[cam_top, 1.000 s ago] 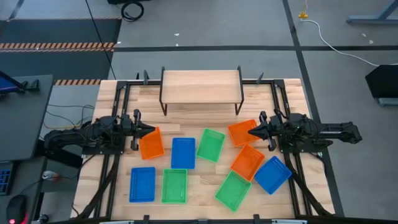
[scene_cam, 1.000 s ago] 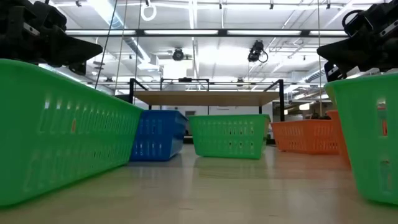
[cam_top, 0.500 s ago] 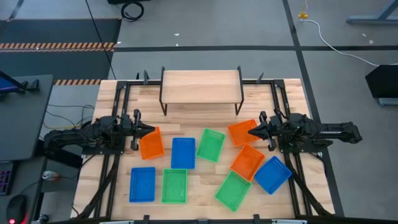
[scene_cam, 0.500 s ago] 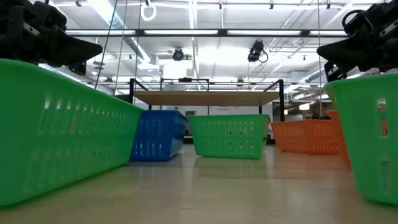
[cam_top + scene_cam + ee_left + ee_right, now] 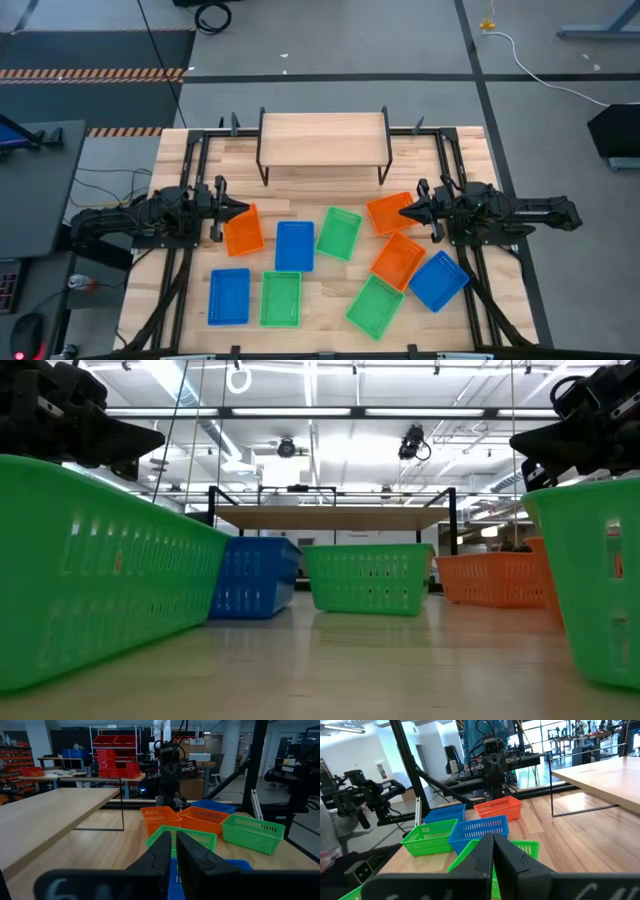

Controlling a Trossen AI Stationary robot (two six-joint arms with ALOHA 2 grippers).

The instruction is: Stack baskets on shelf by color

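Change: none across the last second; both arms and all nine baskets sit as before, so stacking has not begun.
Surface (image 5: pixel 320 180): carries every basket, scattered in front of the shelf.
Shelf (image 5: pixel 322 138): bare plank at the far edge.
Baskets: three blue, three green, three orange, none stacked.
Left claw (image 5: pixel 237 209): fingers pressed together, empty, above the orange basket (image 5: pixel 243 231).
Right claw (image 5: pixel 406 211): fingers pressed together, empty, over another orange basket (image 5: pixel 386 214).

Overhead, table-level, two facing wrist views
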